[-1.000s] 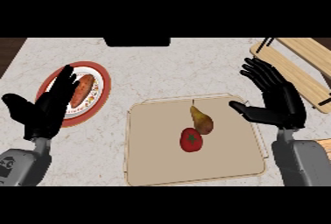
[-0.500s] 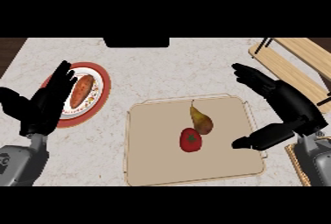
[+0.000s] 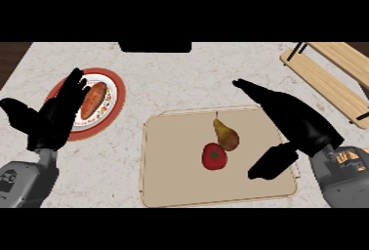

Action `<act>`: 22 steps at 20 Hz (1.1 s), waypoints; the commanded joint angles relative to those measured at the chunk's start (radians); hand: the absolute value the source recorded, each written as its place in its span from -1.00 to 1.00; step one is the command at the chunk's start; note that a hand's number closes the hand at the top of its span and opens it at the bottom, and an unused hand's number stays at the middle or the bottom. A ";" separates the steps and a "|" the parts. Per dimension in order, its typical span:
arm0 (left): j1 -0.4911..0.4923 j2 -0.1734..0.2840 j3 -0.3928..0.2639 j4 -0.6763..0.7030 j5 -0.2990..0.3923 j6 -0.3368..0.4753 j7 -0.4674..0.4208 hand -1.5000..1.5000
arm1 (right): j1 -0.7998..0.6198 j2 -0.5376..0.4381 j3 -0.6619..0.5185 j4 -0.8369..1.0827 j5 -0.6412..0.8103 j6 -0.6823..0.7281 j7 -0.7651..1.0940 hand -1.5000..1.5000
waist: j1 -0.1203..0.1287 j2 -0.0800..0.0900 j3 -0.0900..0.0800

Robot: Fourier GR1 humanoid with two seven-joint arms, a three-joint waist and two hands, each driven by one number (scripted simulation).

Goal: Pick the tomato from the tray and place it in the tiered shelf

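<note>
A red tomato [image 3: 214, 156] lies near the middle of the beige tray [image 3: 173, 185], touching a brown pear [image 3: 225, 135] just behind it. My right hand [image 3: 299, 124] hovers over the tray's right side, open, fingers stretched toward the back left and thumb [image 3: 270, 163] hanging down a short way right of the tomato. It holds nothing. The wooden tiered shelf [image 3: 333, 73] stands at the far right. My left hand [image 3: 54, 114] rests open at the left, fingers up, over the plate's edge.
A red-rimmed plate [image 3: 112, 100] with a sweet potato sits at the left, partly behind my left hand. A dark object [image 3: 155, 47] sits at the counter's back edge. Bare speckled counter lies between plate, tray and shelf.
My right hand has swung left and down over the tray, its thumb dropping closer to the tomato. The left hand has shifted slightly. Tomato and pear stay put.
</note>
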 commanded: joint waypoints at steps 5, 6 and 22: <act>-0.019 -0.008 0.044 0.034 -0.011 -0.040 -0.007 0.00 | -0.057 0.215 0.208 0.062 0.177 0.012 0.240 -1.00 | -0.001 0.004 0.003; -0.070 -0.024 0.056 0.078 -0.020 -0.039 0.010 0.00 | -0.084 0.180 0.129 0.043 0.119 0.091 0.251 -1.00 | -0.008 0.004 0.003; -0.001 -0.088 0.019 -0.042 -0.098 0.005 0.056 0.00 | -0.040 0.286 0.272 0.115 0.300 0.139 0.386 -1.00 | -0.005 0.002 0.003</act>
